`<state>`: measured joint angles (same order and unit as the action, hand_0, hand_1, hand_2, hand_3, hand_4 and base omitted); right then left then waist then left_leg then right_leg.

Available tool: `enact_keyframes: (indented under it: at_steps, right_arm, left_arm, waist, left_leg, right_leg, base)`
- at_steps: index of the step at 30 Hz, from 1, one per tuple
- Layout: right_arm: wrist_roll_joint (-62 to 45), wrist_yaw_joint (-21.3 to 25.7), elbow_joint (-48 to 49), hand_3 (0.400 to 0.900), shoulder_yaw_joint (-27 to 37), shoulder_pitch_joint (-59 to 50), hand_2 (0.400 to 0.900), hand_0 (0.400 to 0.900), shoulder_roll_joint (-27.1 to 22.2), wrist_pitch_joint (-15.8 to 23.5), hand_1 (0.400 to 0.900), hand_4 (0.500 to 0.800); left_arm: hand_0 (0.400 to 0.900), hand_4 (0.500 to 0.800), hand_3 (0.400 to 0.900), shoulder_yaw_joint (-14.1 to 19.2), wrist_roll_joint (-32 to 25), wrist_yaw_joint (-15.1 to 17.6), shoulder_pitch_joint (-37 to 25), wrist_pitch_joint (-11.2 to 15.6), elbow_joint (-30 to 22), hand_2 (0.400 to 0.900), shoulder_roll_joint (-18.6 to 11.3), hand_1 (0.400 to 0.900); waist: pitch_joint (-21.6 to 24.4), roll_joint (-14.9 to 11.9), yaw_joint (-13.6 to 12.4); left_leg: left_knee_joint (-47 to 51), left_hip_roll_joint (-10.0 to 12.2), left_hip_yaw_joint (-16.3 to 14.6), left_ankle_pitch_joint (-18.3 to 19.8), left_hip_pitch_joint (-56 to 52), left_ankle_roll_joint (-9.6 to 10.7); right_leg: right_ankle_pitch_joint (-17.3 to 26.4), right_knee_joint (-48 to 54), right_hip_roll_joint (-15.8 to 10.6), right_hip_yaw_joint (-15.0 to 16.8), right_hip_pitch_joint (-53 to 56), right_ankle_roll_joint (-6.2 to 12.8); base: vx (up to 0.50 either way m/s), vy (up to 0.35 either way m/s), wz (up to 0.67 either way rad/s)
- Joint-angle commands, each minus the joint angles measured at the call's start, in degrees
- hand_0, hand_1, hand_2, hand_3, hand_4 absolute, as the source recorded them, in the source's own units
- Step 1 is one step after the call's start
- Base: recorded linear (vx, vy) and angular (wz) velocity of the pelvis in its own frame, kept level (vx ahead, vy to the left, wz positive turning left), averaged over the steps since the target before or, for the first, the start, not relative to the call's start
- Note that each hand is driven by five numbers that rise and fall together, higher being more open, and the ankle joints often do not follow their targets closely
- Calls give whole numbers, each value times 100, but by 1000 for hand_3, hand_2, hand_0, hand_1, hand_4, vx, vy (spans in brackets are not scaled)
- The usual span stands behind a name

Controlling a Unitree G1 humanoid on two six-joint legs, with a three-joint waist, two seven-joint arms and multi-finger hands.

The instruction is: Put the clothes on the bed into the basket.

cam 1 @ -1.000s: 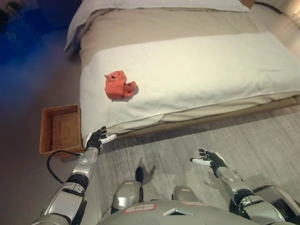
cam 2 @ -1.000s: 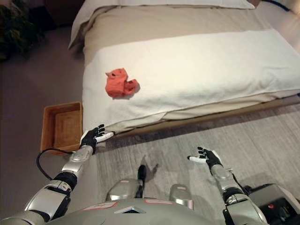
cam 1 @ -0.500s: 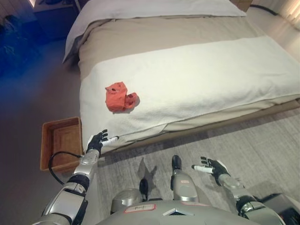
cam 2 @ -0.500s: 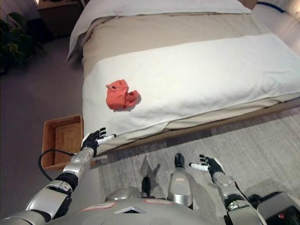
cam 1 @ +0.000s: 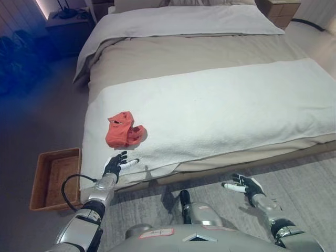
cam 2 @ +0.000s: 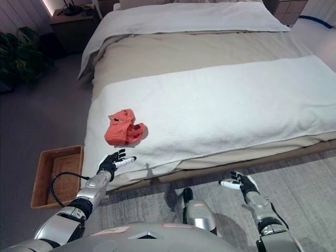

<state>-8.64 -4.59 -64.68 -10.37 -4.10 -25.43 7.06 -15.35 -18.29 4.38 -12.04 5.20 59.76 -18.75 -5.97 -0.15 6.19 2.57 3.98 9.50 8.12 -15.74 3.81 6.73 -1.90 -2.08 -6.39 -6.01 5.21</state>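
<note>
A crumpled orange-red garment lies on the white blanket near the bed's front left corner. A brown wicker basket stands on the floor beside that corner, with nothing in it. My left hand is open, fingers spread, at the bed's front edge just below the garment and apart from it. My right hand is open and low over the floor in front of the bed, holding nothing.
The bed fills most of the view, with a beige cover and a grey duvet farther back. A nightstand and a plant stand at the far left. Grey wood floor runs along the bed's front.
The camera has come closer to the bed, so the whole scene has shifted down. My left hand is still at the bed's edge below the garment.
</note>
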Motion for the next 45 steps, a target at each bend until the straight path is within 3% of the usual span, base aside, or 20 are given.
enact_keyframes:
  at_steps: [1,4,6,9,11,12,14,18,23,33,37,45]
  right_arm:
    - [-119,34,73,900,-52,-6,900,900,-265,235,900,800]
    - [-179,177,-8,900,-50,-93,900,900,-412,275,900,800]
    - [-219,419,16,900,-70,-242,900,900,-489,366,900,800]
    - [-309,660,35,900,-33,-208,900,900,-532,496,900,800]
    - [-286,724,2,900,-100,-226,900,900,-584,525,900,800]
    - [-239,731,9,900,-152,-233,900,900,-609,535,900,800]
    - [-223,710,38,900,-178,-202,900,900,-600,555,900,800]
    - [-211,667,-63,900,-274,-310,900,900,-582,554,900,800]
    - [-168,569,-86,900,-452,-438,900,900,-541,533,900,800]
    - [-243,372,319,900,-806,-623,900,900,-578,589,900,800]
    - [-298,397,280,900,-894,-706,900,900,-489,614,900,800]
    - [-359,382,389,900,-995,-784,900,900,-502,632,900,800]
  left_arm:
    - [900,800,900,107,312,250,-572,351,-131,900,-492,900]
    - [900,800,900,-82,990,659,-903,252,40,900,-591,900]
    - [900,800,900,-315,1766,1376,-1472,90,421,900,-581,900]
    - [900,800,900,-463,2336,2086,-1923,-83,1008,900,-386,900]
    - [900,800,900,-452,2550,2397,-2059,-159,1138,900,-436,900]
    - [900,800,900,-478,2640,2430,-2118,-207,1166,900,-459,900]
    - [900,800,900,-504,2817,2518,-2208,-288,1171,900,-526,900]
    - [900,800,900,-439,2996,2756,-2469,-395,1409,900,-724,900]
    - [900,800,900,-98,2722,2877,-2649,-460,1683,900,-1150,900]
    - [900,800,900,86,2540,3185,-3284,-453,1667,900,-2227,900]
    - [900,800,900,75,2648,3410,-3382,-522,1313,900,-2401,900]
    - [900,800,900,-121,2652,3300,-3694,-437,1042,900,-2495,900]
  waist:
    - [192,-168,46]
    - [32,-306,-47]
    - [-200,-392,-102]
    - [-342,-504,-190]
    - [-397,-394,-270]
    - [-472,-321,-313]
    - [-494,-250,-186]
    - [-520,-178,-133]
    - [-623,-306,-113]
    - [-975,-694,-124]
    - [-1051,-750,-161]
    - [-1088,-738,-159]
  left_leg:
    - [-961,63,97,-667,-140,302]
    - [-2481,-92,165,-1375,700,481]
    - [-2968,-84,-156,-1430,1239,419]
    - [-2152,141,-795,-956,1962,210]
    - [-1036,312,-823,-1080,2175,247]
    - [-688,427,-850,-1316,2140,320]
    - [-598,580,-1220,-1328,2068,349]
    - [-267,529,-1442,-1346,1996,351]
    - [-272,562,-1638,-1263,2098,328]
    - [-896,569,-1560,-1043,3005,288]
    - [-1117,519,-1475,-969,3270,277]
    - [-1274,466,-1377,-900,3474,272]
  right_leg:
    - [561,-357,-324,464,-940,305]
    - [302,-362,-305,442,-608,62]
    - [152,-378,-333,390,-419,-46]
    - [6,-204,-396,457,-176,18]
    - [-80,-94,-324,542,-80,114]
    - [-118,-94,-296,582,-2,113]
    - [-189,-110,-282,595,-42,117]
    - [-64,-68,-294,729,-321,145]
    - [144,5,-314,876,-693,224]
    - [419,-92,-344,899,-1464,285]
    - [489,-116,-391,842,-1604,306]
    - [501,-147,-445,769,-1683,299]
  base:
    - [211,-169,25]
    - [174,-167,13]
    - [92,-151,14]
    - [135,-43,-28]
    - [199,84,-55]
    - [146,93,-28]
    - [26,67,-17]
    - [-69,71,-29]
    - [-86,20,-26]
    - [-117,-14,-4]
    - [-44,-18,9]
    - [0,4,4]
